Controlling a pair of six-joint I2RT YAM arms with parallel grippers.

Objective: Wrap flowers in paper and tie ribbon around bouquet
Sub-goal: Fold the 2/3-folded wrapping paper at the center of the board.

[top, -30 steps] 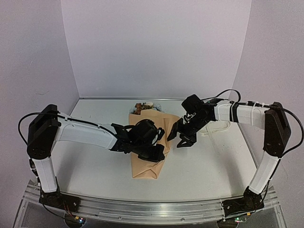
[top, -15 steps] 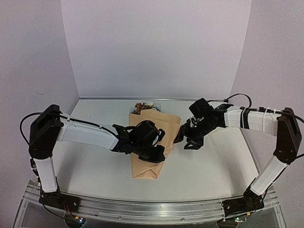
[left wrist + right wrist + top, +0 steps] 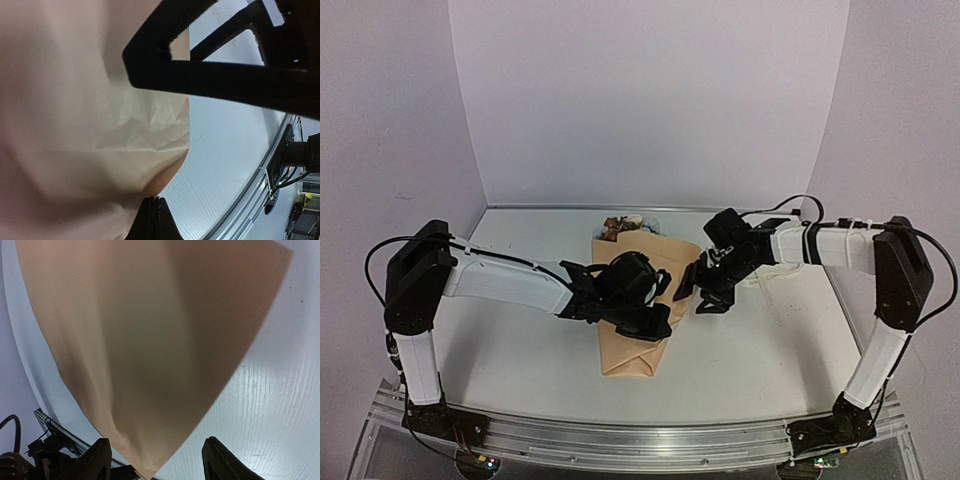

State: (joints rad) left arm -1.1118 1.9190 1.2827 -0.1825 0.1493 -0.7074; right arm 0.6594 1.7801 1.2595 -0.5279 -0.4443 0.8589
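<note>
The paper [image 3: 630,355] is plain tan kraft-brown, paler along its creases and darker in shadow. Near the table's far edge, the flowers [image 3: 618,226] show brownish and white heads. The ribbon [image 3: 782,270] is cream-white. The table [image 3: 750,360] is white with fine parallel lines. The left pincer [image 3: 658,325] and right pincer [image 3: 692,292] are black, on white arms with black joints.
</note>
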